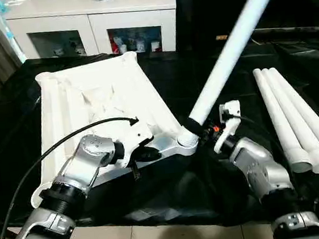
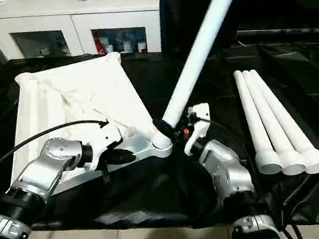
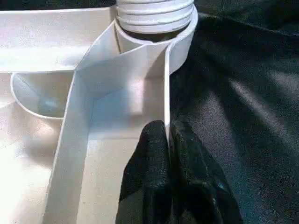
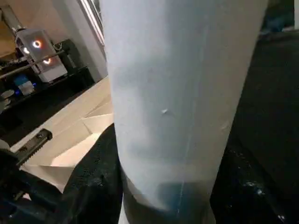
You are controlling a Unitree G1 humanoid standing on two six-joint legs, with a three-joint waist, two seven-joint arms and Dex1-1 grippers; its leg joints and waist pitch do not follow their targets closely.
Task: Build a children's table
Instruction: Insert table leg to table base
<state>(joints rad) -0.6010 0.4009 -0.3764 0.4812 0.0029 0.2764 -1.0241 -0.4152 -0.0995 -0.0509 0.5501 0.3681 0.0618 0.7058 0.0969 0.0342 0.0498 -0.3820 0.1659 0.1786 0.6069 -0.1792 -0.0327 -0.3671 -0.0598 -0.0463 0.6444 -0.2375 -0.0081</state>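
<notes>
On my far left the white table top (image 1: pixel 98 103) lies underside up on the black-draped work table (image 1: pixel 12 129), its ribs and raised rim facing the camera, with a white cabinet (image 1: pixel 89 18) behind it. My left gripper (image 3: pixel 169 140) sits at the top's near edge, just beside the near right corner socket (image 1: pixel 186 140). In the left wrist view its two black fingers (image 3: pixel 152 154) are pinched together on the thin upright rim wall, one finger on each side of it, so the tool is narrow and clamped on the top.

Moving right, a white leg (image 1: pixel 229 46) stands tilted in that corner socket, leaning up and away to the right, its threaded end (image 3: pixel 155 11) sitting at the socket mouth. How far the threads are seated I can't quite tell. My right gripper (image 1: pixel 197 128) is closed around the leg's lower part, black fingers (image 4: pixel 91 182) on either side of the tube.

Further right, three more legs (image 1: pixel 296 119) lie side by side on the black cloth, touching one another, wide ends toward me, well apart from the top.
</notes>
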